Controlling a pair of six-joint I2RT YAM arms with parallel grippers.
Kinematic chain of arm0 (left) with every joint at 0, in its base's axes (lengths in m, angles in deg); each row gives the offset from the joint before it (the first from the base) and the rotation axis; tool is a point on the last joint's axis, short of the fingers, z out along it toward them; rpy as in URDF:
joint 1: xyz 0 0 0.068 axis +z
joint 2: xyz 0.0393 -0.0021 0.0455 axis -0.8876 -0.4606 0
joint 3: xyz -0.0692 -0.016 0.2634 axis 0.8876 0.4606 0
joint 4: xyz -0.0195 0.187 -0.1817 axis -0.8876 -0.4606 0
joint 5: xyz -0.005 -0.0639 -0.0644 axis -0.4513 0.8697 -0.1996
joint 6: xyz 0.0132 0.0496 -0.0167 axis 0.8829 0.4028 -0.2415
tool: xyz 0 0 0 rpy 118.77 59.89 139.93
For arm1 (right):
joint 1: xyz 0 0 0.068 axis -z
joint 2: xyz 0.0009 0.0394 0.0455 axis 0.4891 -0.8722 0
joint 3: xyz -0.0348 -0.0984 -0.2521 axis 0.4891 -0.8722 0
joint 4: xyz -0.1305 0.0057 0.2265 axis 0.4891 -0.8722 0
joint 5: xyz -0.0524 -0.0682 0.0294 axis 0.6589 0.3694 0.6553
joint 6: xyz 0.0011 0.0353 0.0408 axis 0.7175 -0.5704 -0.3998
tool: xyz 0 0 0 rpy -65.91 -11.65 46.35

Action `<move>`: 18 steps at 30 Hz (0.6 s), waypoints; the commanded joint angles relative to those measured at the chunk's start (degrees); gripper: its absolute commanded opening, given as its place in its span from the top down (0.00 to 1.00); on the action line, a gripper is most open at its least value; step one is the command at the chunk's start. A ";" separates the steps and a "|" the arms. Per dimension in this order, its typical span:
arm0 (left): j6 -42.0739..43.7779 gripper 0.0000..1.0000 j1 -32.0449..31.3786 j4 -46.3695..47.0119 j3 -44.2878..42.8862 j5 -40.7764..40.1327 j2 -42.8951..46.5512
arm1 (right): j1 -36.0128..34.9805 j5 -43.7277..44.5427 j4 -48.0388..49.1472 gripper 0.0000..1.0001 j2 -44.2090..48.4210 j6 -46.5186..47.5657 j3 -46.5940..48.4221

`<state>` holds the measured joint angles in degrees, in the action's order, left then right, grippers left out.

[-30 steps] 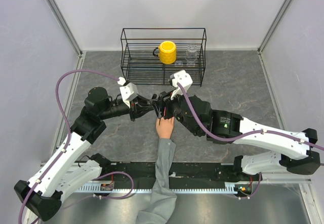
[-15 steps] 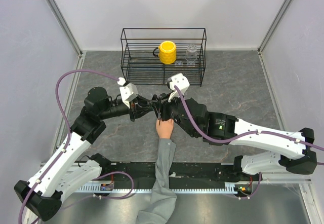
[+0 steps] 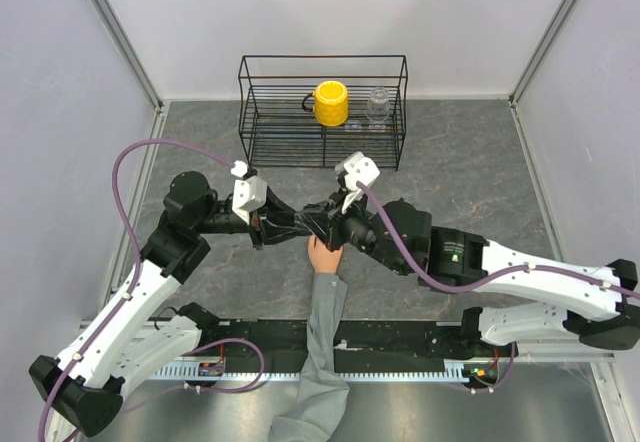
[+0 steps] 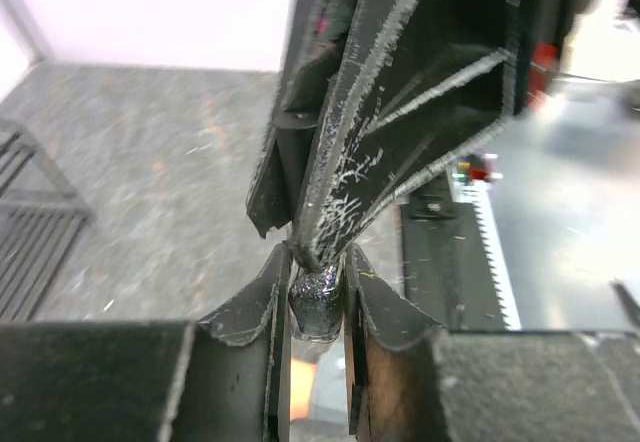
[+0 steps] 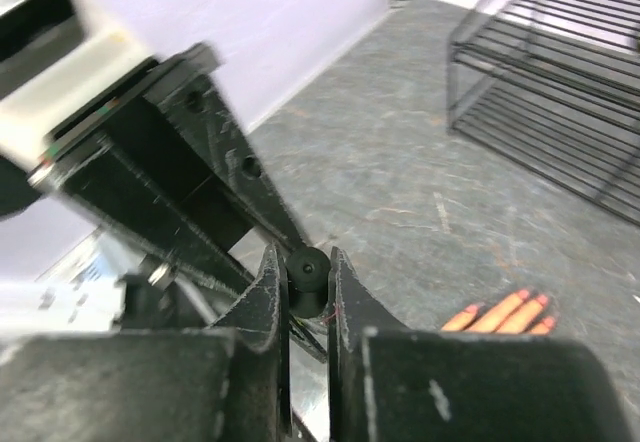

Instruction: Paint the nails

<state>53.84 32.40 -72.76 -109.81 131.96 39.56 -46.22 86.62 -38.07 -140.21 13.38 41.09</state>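
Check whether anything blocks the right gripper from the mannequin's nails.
Nothing visible does. The right gripper, shut on the black cap, meets the left gripper and its bottle; the mannequin fingers lie uncovered to one side.

The nails (image 5: pixel 505 312) blur in the right wrist view and hide under the fingers (image 3: pixel 322 224) from above.

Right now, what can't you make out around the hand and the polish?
Right wrist: nails blurred; anything under the cap hidden by its jaws.
Top view: nails hidden under left gripper and right gripper, over the mannequin hand.
Left wrist: bottle mouth covered by right gripper.
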 commanded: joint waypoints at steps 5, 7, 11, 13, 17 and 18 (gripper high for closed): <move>-15.30 0.98 -1.29 23.51 2.52 28.04 0.12 | 10.19 -63.49 0.42 1.00 3.80 16.27 -2.46; -16.19 0.98 -1.64 24.23 2.79 29.20 0.20 | 13.01 -72.84 0.42 1.00 1.34 15.41 -1.31; -16.19 0.98 -1.82 24.05 2.79 28.50 -0.32 | 15.30 -78.44 0.07 1.00 -1.05 16.36 -0.34; -15.67 0.98 -1.82 23.62 2.70 27.80 -0.50 | 16.18 -74.74 -1.15 0.95 0.00 17.15 -0.87; -7.16 0.98 -1.73 13.45 0.60 18.01 0.29 | 16.97 -61.40 -5.72 0.47 3.60 15.76 -0.09; -3.05 0.98 -1.73 8.55 0.24 14.99 0.64 | 16.97 -53.62 -8.51 0.29 3.96 13.23 0.62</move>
<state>41.79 30.72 -56.91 -105.86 155.02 38.60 -30.23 18.47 -37.50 -139.09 27.80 40.48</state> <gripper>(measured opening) 0.256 0.478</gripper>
